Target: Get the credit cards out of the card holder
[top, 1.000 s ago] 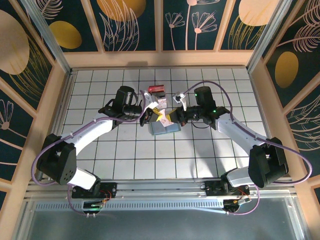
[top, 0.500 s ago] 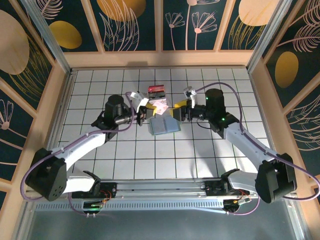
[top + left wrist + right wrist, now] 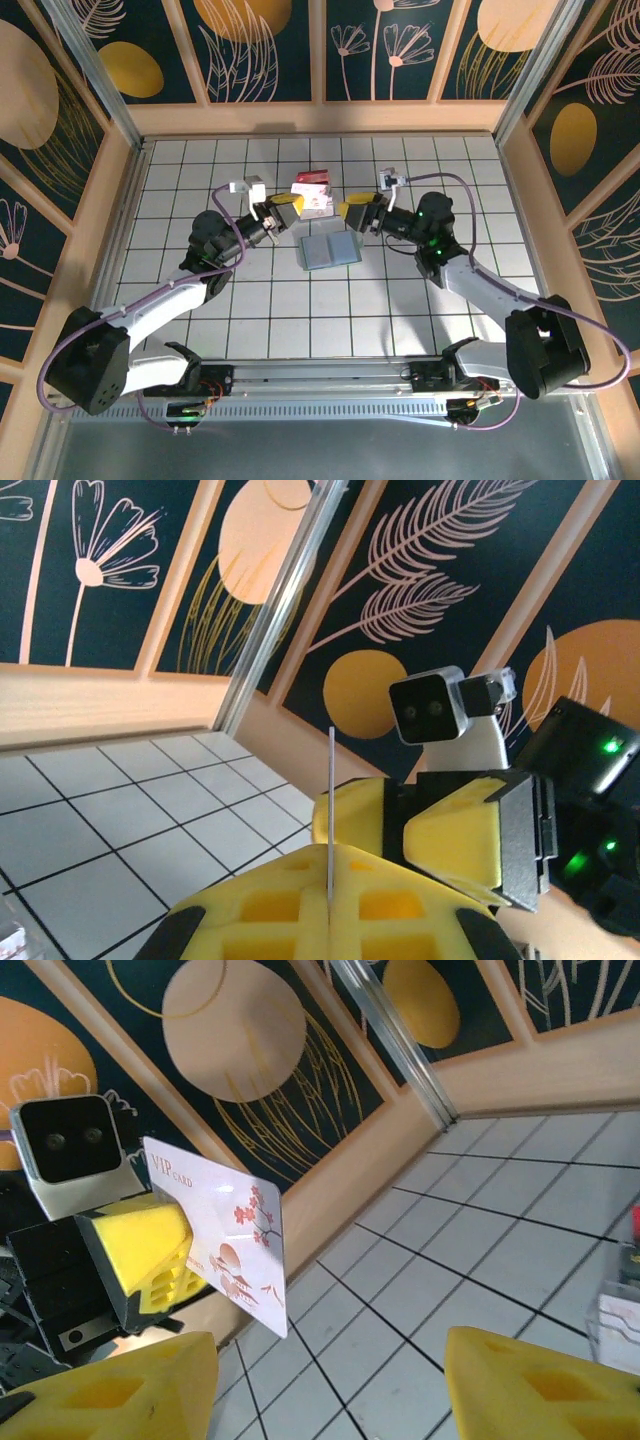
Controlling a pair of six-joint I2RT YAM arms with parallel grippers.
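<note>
The card holder [image 3: 330,250], a pale blue-grey bifold, lies open and flat on the white tiled table [image 3: 250,300], and neither gripper touches it. My left gripper [image 3: 289,206] hovers up and to its left, shut on a white credit card with pink blossoms [image 3: 235,1240]. In the left wrist view that card [image 3: 330,780] stands edge-on, pinched between the closed yellow pads [image 3: 400,900]. My right gripper [image 3: 352,212] faces it from the right, above the holder's far right corner. Its yellow fingers [image 3: 110,1390] stand wide apart with nothing between them.
A small white box with a red top [image 3: 313,190] stands just behind the two grippers, with card-like pieces on it. Wooden walls ring the table [image 3: 130,170], and a metal rail runs along the near edge [image 3: 320,375].
The right gripper has opened and let go of the card. Both grippers have drawn apart and away from the holder, the left carrying the white-pink card to the left.
</note>
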